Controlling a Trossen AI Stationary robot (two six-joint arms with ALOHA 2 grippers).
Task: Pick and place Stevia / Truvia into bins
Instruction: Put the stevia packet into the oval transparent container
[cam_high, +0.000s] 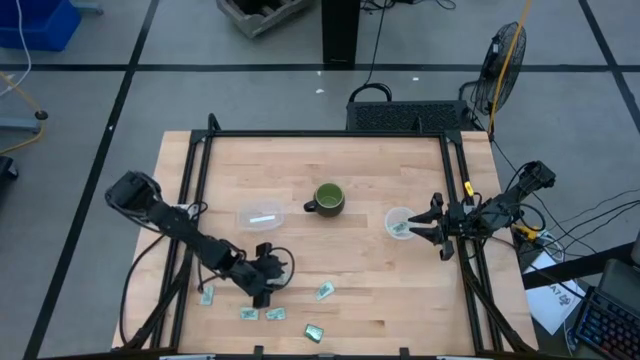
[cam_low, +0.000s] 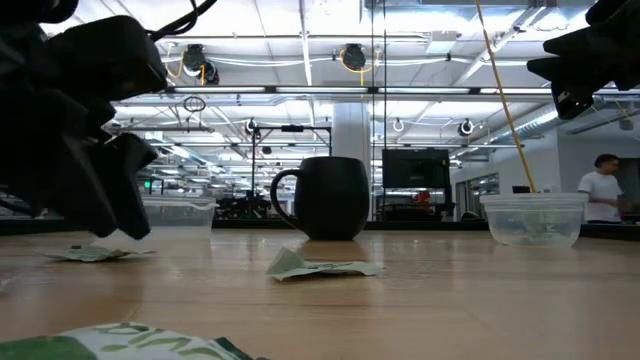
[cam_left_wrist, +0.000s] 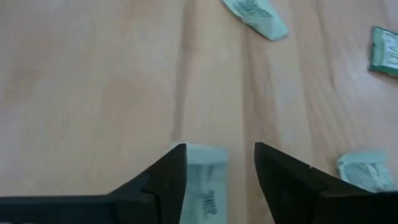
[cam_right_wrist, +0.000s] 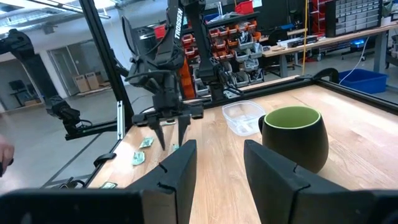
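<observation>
Six sweetener packets (cam_high: 325, 291) lie scattered along the bench's (cam_high: 330, 160) near edge; the left pincer (cam_high: 262, 296) hangs low among them, fingers parted around one packet (cam_left_wrist: 205, 183) without closing on it; the right pincer (cam_high: 437, 232) hovers spread and empty beside the right bowl (cam_high: 400, 223), which holds a packet; the left bowl (cam_high: 261, 216) holds none; a green mug (cam_high: 328, 199) stands between the bowls.

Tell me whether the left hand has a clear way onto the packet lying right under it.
Probably yes. The left hand hangs open over the packet, a finger on either side, with bare table around it and nothing between them. The other packets lie apart.
</observation>
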